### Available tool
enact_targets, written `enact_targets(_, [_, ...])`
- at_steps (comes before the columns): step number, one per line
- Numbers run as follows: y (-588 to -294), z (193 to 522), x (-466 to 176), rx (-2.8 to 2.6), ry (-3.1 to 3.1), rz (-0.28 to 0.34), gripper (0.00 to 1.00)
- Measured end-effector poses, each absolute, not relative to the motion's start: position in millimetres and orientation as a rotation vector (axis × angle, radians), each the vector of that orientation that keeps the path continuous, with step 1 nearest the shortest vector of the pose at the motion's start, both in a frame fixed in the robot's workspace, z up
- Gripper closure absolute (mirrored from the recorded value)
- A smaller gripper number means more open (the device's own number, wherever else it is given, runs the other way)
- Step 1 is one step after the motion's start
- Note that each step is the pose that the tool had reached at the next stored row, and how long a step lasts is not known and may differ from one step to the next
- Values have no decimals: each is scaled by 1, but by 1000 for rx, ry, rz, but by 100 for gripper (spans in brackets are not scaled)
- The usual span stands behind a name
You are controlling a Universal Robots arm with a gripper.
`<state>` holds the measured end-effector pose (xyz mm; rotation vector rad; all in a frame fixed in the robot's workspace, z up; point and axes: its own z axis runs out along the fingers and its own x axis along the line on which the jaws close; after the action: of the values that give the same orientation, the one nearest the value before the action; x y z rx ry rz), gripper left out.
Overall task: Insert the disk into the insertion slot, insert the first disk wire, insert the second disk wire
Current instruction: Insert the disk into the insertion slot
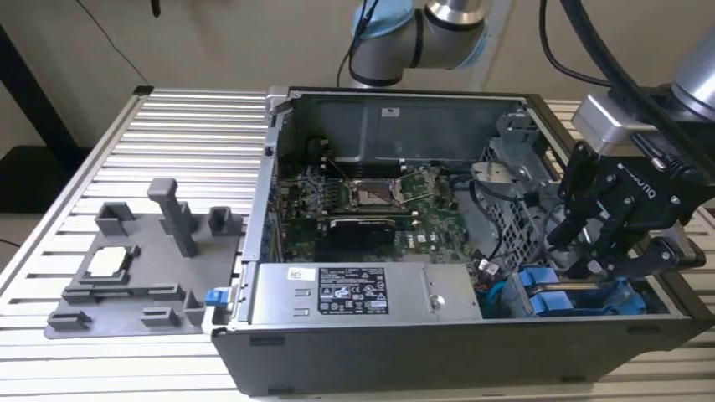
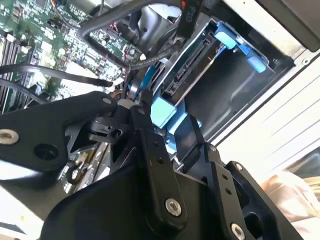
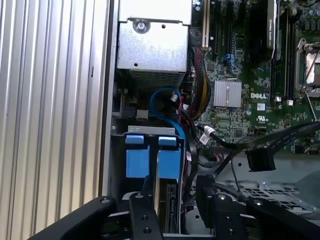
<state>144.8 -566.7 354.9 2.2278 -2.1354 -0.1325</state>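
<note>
**Position.** The disk [image 3: 169, 200] stands on edge in the drive bay, in the corner of the computer case [image 1: 447, 356] that lies nearest the camera at the exterior view's right. Its blue frame sits between the bay walls. It appears seated, though its depth cannot be confirmed.

**Gripper.** The gripper [image 1: 598, 266] hangs over that same corner. In both wrist views its fingers [image 3: 146, 192] are released. They are spread to either side of the disk's blue frame, with a visible gap on 1 side.

**Handling (judgement).**
- The disk is rigid and fairly heavy for its size, and it is sensitive to shock and twisting.
- Bare metal faces are likely to be slippery, whereas the blue plastic frame gives better purchase.
- Take hold on the frame's long edges or on its pull tab [image 3: 168, 161], not on the connector end.
- The wires are limp, so they are best taken by the stiff plug body rather than the cord.

**Count.**
- 1 disk visible edge-on.
- 2 blue tabs, side by side, at the bay mouth.
- 1 blue cable [image 3: 167, 97], looped beside the bay.
- 1 black cable with a wide plug [image 3: 260, 160], lying loose over the metal cage.
- 1 labelled power-supply box [image 1: 347, 293] along the case's near edge.
- 1 grey fixture plate [image 1: 134, 268] on the table [image 1: 190, 142], right beside the case.
</note>
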Motion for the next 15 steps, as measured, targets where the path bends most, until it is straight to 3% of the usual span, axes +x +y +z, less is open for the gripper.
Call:
enact_targets(6, [-567,358,145,2227,-2135,-133,53])
enact_targets(15, [-567,387,145,2227,-2135,-133,53])
